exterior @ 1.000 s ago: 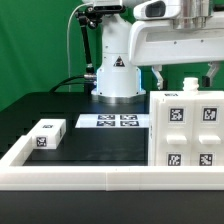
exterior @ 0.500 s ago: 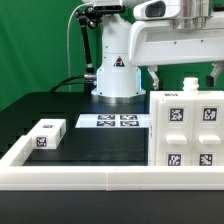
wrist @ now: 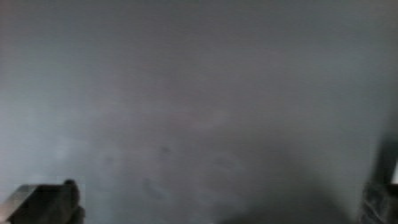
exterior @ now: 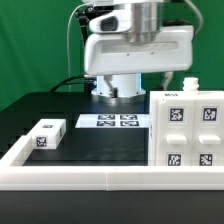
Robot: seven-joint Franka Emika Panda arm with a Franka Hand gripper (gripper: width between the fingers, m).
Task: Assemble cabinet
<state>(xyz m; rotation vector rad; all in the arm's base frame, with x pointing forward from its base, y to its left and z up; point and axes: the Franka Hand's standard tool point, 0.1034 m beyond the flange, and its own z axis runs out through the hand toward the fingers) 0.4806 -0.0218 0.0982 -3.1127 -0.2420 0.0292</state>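
The cabinet (exterior: 188, 128) is a large white box with black-and-white tags on its face, at the exterior view's right. A small white knob (exterior: 190, 85) sticks up from its top. A small white tagged block (exterior: 45, 134) lies at the left. The arm's white wrist and hand (exterior: 140, 50) hang high above the table, left of the cabinet. In the wrist view my gripper (wrist: 217, 200) shows one dark fingertip (wrist: 45, 203) at one edge and a dark sliver at the other, far apart, with only blurred grey between them. It holds nothing.
The marker board (exterior: 113, 121) lies flat on the black table in front of the arm's base (exterior: 118, 85). A long low white border rail (exterior: 80, 172) runs along the front and up the left side.
The arm's wrist and hand have swung toward the exterior view's left and now cover the base. The cabinet and the small block have not moved.
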